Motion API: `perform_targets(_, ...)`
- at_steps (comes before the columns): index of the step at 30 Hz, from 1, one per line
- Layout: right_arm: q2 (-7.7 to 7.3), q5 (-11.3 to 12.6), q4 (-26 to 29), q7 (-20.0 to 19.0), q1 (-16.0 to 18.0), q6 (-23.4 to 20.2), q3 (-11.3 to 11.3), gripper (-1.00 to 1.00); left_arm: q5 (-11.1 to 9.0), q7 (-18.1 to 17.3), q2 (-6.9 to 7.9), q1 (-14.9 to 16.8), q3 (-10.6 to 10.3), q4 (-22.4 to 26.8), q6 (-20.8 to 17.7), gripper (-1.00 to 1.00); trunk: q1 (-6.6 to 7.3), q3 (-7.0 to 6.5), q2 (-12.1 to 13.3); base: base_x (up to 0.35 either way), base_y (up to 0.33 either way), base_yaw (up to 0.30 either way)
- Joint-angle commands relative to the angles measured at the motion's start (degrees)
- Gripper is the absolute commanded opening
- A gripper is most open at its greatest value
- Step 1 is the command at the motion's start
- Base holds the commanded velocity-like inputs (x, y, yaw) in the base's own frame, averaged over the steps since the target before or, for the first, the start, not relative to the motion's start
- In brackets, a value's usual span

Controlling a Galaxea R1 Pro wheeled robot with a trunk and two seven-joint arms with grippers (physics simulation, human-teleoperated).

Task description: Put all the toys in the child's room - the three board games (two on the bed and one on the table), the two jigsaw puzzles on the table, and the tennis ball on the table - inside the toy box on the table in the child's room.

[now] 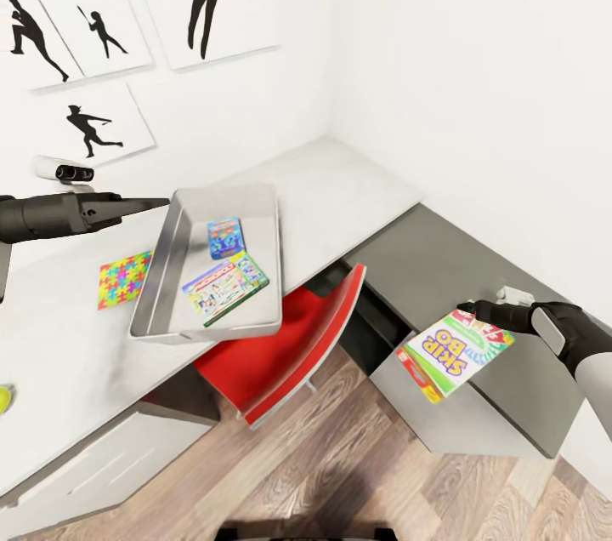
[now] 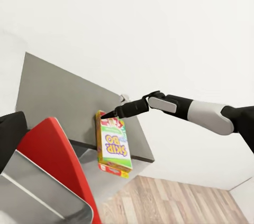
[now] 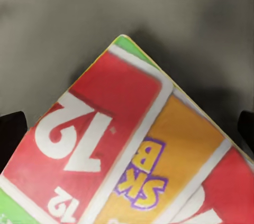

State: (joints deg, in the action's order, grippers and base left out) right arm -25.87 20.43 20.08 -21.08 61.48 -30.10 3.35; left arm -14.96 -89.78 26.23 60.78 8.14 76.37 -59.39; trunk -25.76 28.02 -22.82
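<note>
The grey toy box (image 1: 161, 269) sits on the pale table (image 1: 348, 192). A Monopoly board game (image 1: 225, 288) and a small blue box (image 1: 225, 236) lie inside it. A colourful jigsaw puzzle (image 1: 123, 277) lies flat just left of the box, and the tennis ball (image 1: 4, 398) peeks in at the left edge. My right gripper (image 1: 467, 308) (image 2: 107, 113) (image 3: 127, 129) is open around a corner of the yellow SKIP-BO board game (image 1: 455, 352) (image 2: 114, 147) (image 3: 132, 145), which rests on the lower dark side unit (image 1: 442, 252). My left gripper (image 1: 157, 202) hovers open beside the box's far left rim.
A red chair (image 1: 297, 337) (image 2: 53, 150) is tucked under the table between the toy box and the side unit. A small white camera is mounted on my left arm. White walls with silhouette posters (image 1: 93, 31) close the corner. Wood floor (image 1: 340, 473) lies below.
</note>
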Motion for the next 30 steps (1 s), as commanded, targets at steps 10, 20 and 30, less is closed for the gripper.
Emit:
perform_targets(10, -0.06, 0.3, 0.0, 0.0, 0.0, -0.2, 0.3, 1.00, 0.0, -0.2, 0.03, 0.0, 0.1, 0.0, -0.6, 1.00, -0.03, 0.09, -0.1, -0.066, 0.028, 0.000)
perform_targets(20, -0.06, 0.3, 0.0, 0.0, 0.0, -0.1, 0.3, 1.00, 0.0, -0.2, 0.02, 0.0, 0.1, 0.0, -0.6, 1.00, -0.03, 0.09, -0.1, -0.049, 0.016, 0.000)
perform_targets(30, -0.06, 0.3, 0.0, 0.1, 0.0, -0.1, 0.4, 1.00, 0.0, -0.2, 0.05, 0.0, 0.0, 0.0, -0.6, 1.00, -0.03, 0.09, -0.1, -0.042, 0.018, 0.000)
